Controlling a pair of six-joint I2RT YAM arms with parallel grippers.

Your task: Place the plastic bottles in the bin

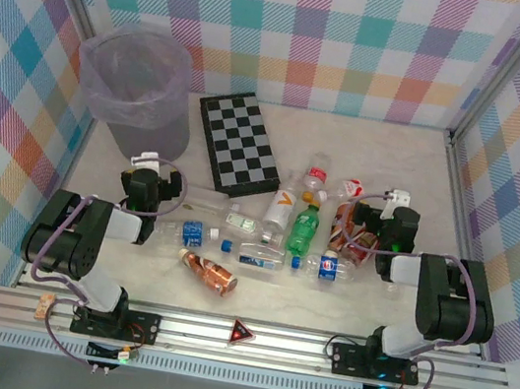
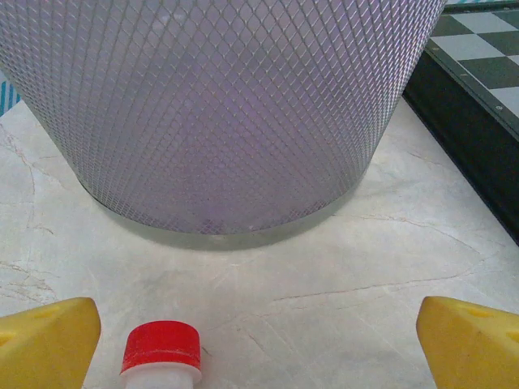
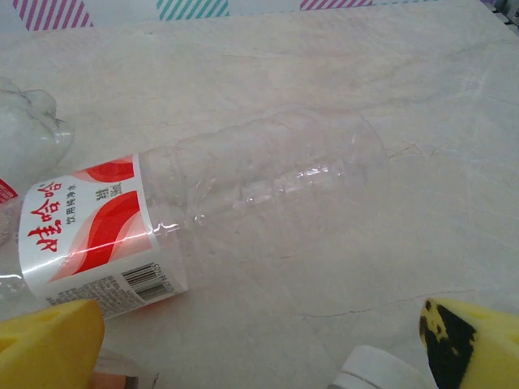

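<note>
Marbled table [image 1: 393,177] strewn with small plastic bottles [image 1: 304,229]; round grey lilac-lined bin [image 1: 139,84] far left; left claw [image 2: 259,344] and right claw [image 3: 263,340] gape empty; centre left claw over red-capped bottle [image 2: 162,352].

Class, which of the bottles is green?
The green bottle in the middle of the pile, beside the white bottle; the others are clear, white or brown-orange.

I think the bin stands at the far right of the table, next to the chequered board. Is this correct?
Not quite. The bin stands at the far left, not the far right, as the top external view shows. The rest holds: it is next to the chequered board.
</note>
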